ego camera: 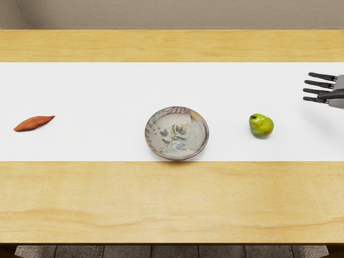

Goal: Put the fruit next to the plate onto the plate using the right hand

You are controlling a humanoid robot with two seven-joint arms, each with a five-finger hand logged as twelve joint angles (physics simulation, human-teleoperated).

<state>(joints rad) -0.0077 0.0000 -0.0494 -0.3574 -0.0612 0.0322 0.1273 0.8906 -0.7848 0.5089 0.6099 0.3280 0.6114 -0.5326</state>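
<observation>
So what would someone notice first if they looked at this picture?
Probably the patterned plate in the middle of the white strip on the wooden table, with nothing on it. Just to its right sits a shiny green fruit, and far to the left lies a thin reddish-orange vegetable. At the right edge, the right robot hand pokes in with its dark fingers spread, holding nothing.

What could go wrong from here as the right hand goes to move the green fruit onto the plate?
The rounded green fruit may roll away if the open right hand nudges it before closing. Released off-centre, it could roll off the shallow plate. The orange item far left might be picked instead.
</observation>
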